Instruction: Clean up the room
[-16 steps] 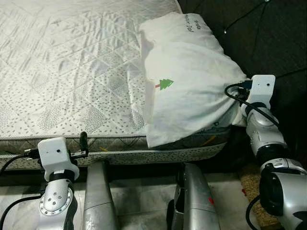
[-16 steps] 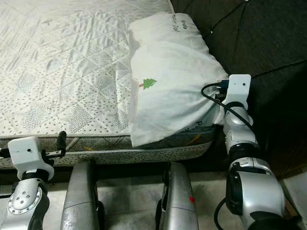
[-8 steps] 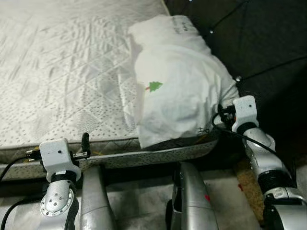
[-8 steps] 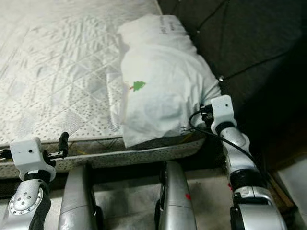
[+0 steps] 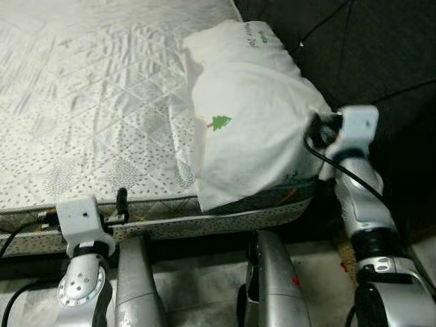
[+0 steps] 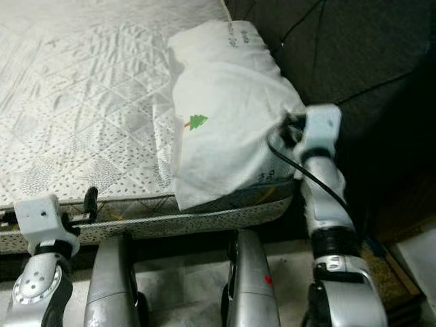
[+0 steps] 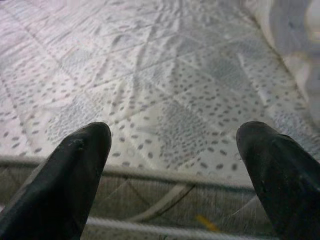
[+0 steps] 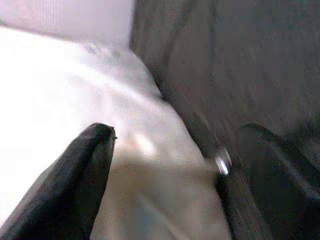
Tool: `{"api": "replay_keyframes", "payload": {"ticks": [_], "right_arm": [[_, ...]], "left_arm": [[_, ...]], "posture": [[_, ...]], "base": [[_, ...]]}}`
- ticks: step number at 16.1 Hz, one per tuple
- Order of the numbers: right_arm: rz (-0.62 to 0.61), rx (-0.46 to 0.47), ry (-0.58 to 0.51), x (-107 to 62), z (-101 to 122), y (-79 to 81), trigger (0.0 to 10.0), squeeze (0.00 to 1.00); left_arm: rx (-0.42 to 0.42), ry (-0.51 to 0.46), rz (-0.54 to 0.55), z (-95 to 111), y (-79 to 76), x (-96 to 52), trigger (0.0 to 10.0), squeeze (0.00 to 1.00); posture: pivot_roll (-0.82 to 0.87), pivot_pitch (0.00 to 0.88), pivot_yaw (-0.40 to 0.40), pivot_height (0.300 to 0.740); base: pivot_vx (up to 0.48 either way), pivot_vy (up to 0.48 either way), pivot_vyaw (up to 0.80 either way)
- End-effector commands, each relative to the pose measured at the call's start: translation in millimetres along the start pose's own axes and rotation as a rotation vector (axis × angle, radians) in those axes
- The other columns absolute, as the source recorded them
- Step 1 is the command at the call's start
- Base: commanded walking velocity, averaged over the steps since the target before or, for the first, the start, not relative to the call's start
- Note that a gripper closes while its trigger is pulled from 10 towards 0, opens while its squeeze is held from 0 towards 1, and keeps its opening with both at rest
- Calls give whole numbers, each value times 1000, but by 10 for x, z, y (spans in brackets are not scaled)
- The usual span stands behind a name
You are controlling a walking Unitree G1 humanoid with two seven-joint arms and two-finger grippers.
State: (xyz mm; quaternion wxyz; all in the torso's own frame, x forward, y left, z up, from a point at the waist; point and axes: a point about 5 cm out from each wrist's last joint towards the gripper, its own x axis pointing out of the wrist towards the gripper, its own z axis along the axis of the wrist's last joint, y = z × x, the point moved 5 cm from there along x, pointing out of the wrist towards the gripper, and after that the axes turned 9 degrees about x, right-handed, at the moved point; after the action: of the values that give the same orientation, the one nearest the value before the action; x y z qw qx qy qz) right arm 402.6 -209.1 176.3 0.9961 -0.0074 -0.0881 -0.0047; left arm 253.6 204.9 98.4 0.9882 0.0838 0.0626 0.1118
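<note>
My left gripper (image 7: 172, 150) hovers at the near edge of the mattress (image 5: 102, 102), fingers spread apart, holding nothing. Farther on, my right gripper (image 8: 170, 165), fingers also apart, sits against the white pillow (image 5: 252, 129) lying at the bed's near corner beside the dark headboard (image 5: 368, 48).

The right pincer (image 8: 165, 180) shows only as a smeared view, its fingers (image 8: 75, 185) spread against the blurred white pillow (image 5: 252, 129) and dark headboard (image 5: 381, 48). The small print on the pillow is too tiny to read. The mattress (image 5: 95, 102) is cut off by the picture's edges.
</note>
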Motion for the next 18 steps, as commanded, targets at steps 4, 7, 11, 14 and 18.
{"api": "replay_keyframes", "payload": {"ticks": [4, 7, 11, 14, 18], "right_arm": [[24, 14, -36, 10, 88, 91, 10000, 1000], [123, 110, -8, 37, 54, 370, 10000, 1000], [168, 173, 225, 16, -474, 778, 10000, 1000], [165, 237, 427, -120, -874, 973, 10000, 1000], [160, 358, 216, 72, -414, 949, 10000, 1000]], "left_arm": [[-1, 7, 12, -12, 15, -17, 10000, 0], [-5, 6, 14, -3, 12, -11, 10000, 0], [-8, -4, 7, 33, -19, 26, 10000, 0], [-26, 3, 9, 31, -26, 26, 10000, 0], [-43, -24, 17, 122, -39, 50, 10000, 0]], "posture": [[56, 86, -53, 523], [52, 89, -52, 523], [70, 88, -58, 523], [75, 88, -69, 523], [73, 85, -70, 523]], "base": [[0, 0, 0], [0, 0, 0], [0, 0, 0], [0, 0, 0], [0, 0, 0]]}}
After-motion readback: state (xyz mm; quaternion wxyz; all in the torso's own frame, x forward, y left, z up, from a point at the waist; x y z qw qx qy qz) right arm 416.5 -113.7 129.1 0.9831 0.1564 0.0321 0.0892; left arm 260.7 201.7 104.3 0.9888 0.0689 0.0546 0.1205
